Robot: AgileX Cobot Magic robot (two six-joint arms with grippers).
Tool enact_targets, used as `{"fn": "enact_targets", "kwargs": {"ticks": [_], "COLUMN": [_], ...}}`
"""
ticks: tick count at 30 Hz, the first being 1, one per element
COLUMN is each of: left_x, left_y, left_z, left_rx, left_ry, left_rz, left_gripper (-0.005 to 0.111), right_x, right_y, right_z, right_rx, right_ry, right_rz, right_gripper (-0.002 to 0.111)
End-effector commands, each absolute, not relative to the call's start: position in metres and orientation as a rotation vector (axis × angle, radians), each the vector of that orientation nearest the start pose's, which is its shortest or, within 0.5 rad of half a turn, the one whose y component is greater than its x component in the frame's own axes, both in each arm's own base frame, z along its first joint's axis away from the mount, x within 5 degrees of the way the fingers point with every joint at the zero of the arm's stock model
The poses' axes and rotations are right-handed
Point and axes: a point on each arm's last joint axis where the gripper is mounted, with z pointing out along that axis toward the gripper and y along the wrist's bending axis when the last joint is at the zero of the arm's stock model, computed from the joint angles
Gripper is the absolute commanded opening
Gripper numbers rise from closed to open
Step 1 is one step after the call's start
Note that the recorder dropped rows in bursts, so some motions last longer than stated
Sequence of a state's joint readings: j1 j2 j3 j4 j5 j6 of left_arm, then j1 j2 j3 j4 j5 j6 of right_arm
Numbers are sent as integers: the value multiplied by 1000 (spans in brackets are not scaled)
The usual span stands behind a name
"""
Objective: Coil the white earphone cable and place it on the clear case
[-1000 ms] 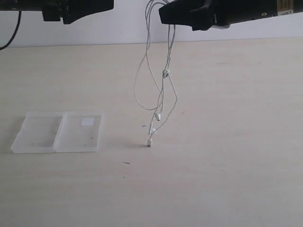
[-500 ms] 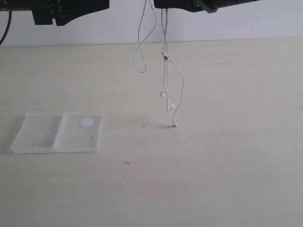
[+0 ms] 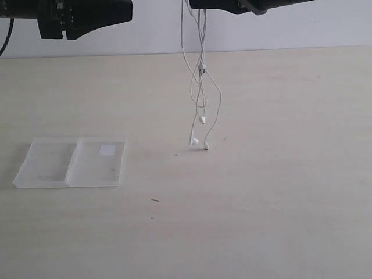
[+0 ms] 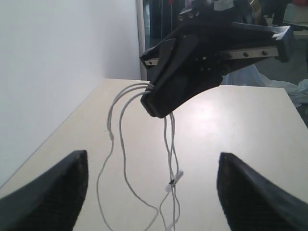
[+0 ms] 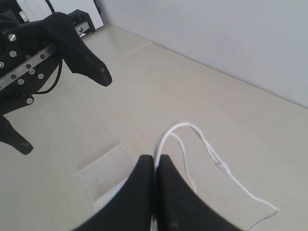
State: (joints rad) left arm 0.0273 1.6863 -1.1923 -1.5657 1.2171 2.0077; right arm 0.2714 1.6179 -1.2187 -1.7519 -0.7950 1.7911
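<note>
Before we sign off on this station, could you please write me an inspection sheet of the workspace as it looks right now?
Surface: pale table, flat.
Job's things: white earphone cable hangs in loose loops from the right claw, not coiled; its lowest ends are at or just above the table. Clear case lies open and flat on the table, apart from the cable, nothing on it.
Clutter: a few small dark specks on the table.
Grippers: right claw shut on the cable, raised; left claw open, raised, holding nothing.
Cables: black lead by the left arm.
Surroundings: white wall behind the table.
</note>
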Motion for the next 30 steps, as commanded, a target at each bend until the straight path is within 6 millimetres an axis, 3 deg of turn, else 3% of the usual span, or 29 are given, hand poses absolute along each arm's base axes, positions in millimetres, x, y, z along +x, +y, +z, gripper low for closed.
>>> {"fn": "enact_targets", "kwargs": {"ticks": [1,8,17,24,30], "left_x": [339,338,338,338,338], "left_y": [-75,-75,-75,-75,-75], "left_z": [309,308,308,308,308], "left_rx": [1063,1077,1082,1082,1082], "left_ry": [1432,1437,1439,1439,1439], "left_rz": [-851,-847,-846,-846,-846], "left_gripper": [71,71,71,71,71], "right_x": [325,319,313,311,305], "right_y": [156,164,156,148,145], "right_z": [319,325,328,304,286], "right_rx": [-790,-878,-869,-821,-880], "right_ry": [1865,1711,1602,1518,1507], "right_rz": [949,921,744,615,554], "right_gripper": [0,0,0,0,0]}}
